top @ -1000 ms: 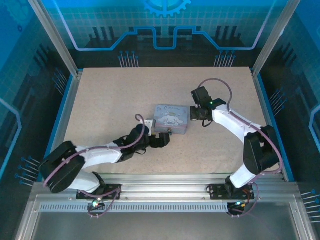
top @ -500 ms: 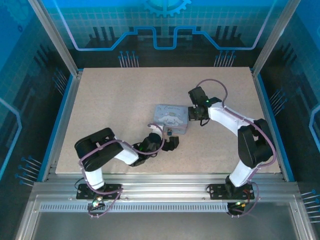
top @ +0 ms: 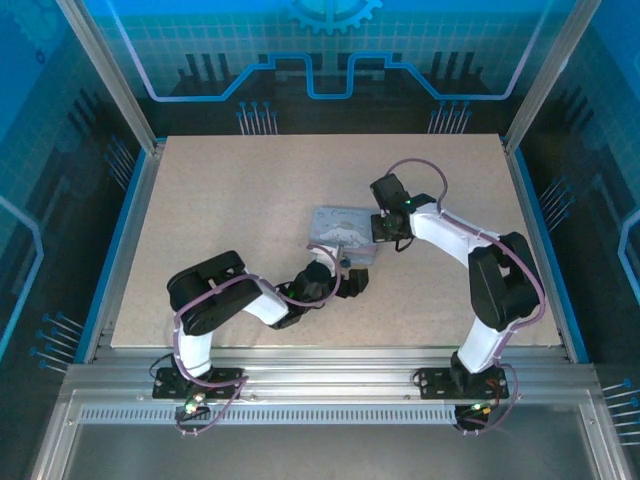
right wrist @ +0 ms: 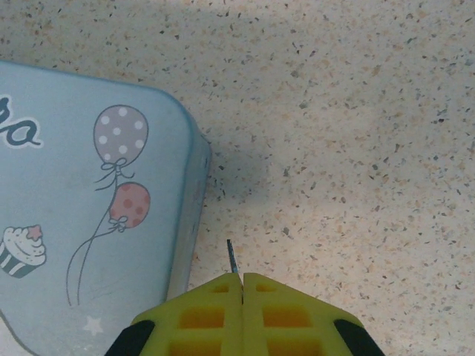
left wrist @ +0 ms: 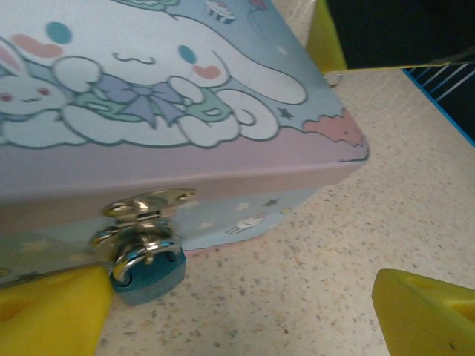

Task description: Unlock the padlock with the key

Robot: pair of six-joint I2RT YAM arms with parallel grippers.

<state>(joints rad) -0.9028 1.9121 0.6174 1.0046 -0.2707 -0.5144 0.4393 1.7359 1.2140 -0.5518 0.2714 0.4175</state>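
Because the padlock (left wrist: 148, 276) hangs from the hasp (left wrist: 145, 209) on the tin's (left wrist: 185, 156) front wall, I have my left hand (left wrist: 237, 319) low at that wall, I judge to steady the lock for the key. That hand is released, jaws wide apart and gripping nothing. One finger (left wrist: 44, 311) sits right against the padlock's body, though I cannot tell whether it touches. The other finger is well apart over bare surface (left wrist: 334, 245). The shackle is closed through the hasp, so the lock is not yet open. From overhead, the tin lies between my two arms. On its right, my right hand (right wrist: 242, 285) is clenched on the key (right wrist: 231, 256), a thin sliver poking out from between the shut pads just beside the tin's side wall. I read that grip as tip-out and ready for insertion, but the key is at a different wall from the padlock.
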